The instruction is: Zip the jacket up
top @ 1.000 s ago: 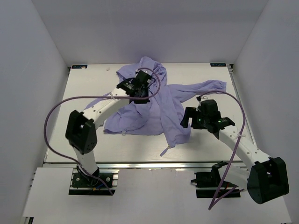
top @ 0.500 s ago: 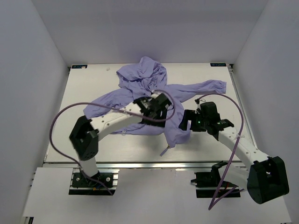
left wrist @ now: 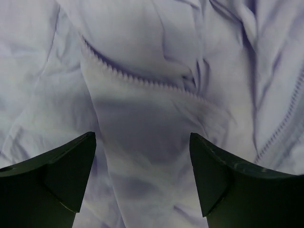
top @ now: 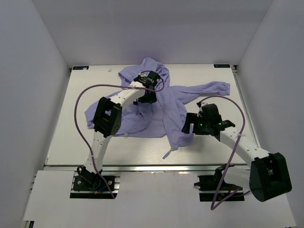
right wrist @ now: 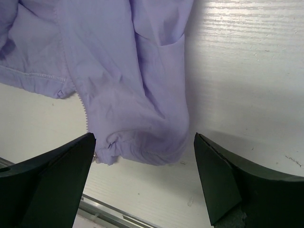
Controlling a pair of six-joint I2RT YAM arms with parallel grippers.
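Observation:
The lavender jacket [top: 166,109] lies crumpled and unzipped across the middle of the table, hood [top: 149,70] at the back and one sleeve [top: 209,89] stretched to the right. My left gripper [top: 146,95] hovers open over its upper middle. In the left wrist view the left gripper [left wrist: 142,137] has only flat fabric between its fingers, and a line of zipper teeth [left wrist: 137,80] runs just beyond them. My right gripper [top: 189,124] is open at the jacket's lower right corner. In the right wrist view the right gripper [right wrist: 145,137] straddles the bunched hem [right wrist: 142,142] without touching it.
White table [top: 66,142] with white walls on three sides. A metal rail [top: 156,168] runs along the front edge. Purple cables [top: 80,118] loop from both arms. A thin strip of the jacket [top: 167,153] trails toward the front edge.
The left gripper opened and let go of the jacket. It swung from the hood toward the front and back to the upper middle. The left sleeve still lies where it did. The right arm hardly moved.

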